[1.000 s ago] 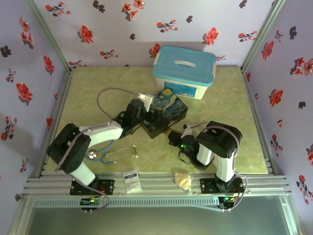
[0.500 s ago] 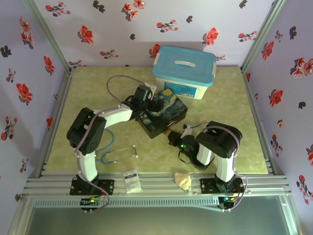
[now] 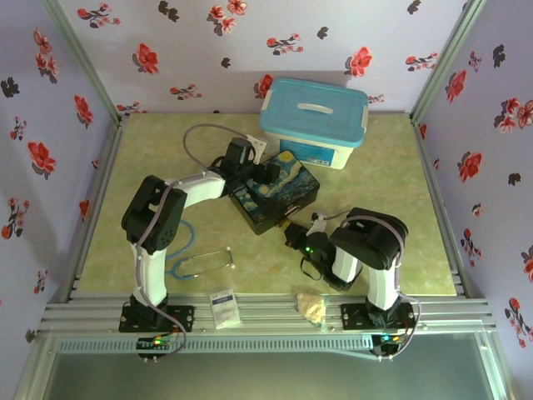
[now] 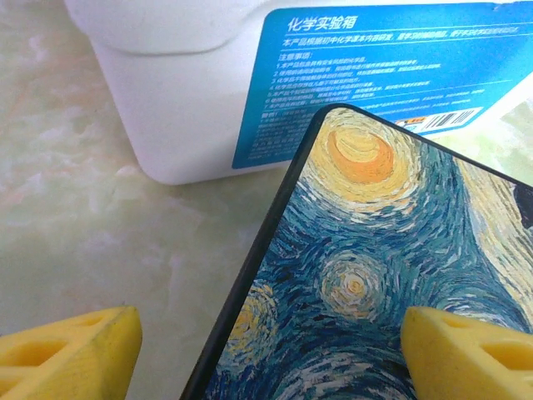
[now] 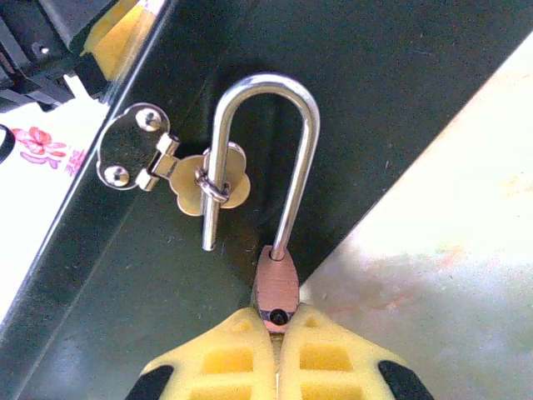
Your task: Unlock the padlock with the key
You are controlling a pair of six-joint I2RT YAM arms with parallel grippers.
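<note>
Padlock [image 5: 276, 285]: hung by its shackle [image 5: 310, 150] through the hasp ring [image 5: 214, 185] on the painted tin's [image 5: 375, 67] dark front wall; one shackle leg is seen free of the body.
Handling: judged light, rigid and slick; best pinched across the brass body.
Right gripper [image 5: 277, 323]: pressed together on the key at that body's lower end.
Left gripper [image 4: 266, 354]: spread astride the tin's lid edge.

My spot is pretty clearly a robotics lab test booth, not a home: bare aluminium frame rails [image 3: 266, 315] up front, flowery wallpaper panels [image 3: 166, 50] boxing in a marble-look tabletop [image 3: 166, 142], plus a teal-lidded bin [image 3: 314, 121] labelled in Chinese.
</note>
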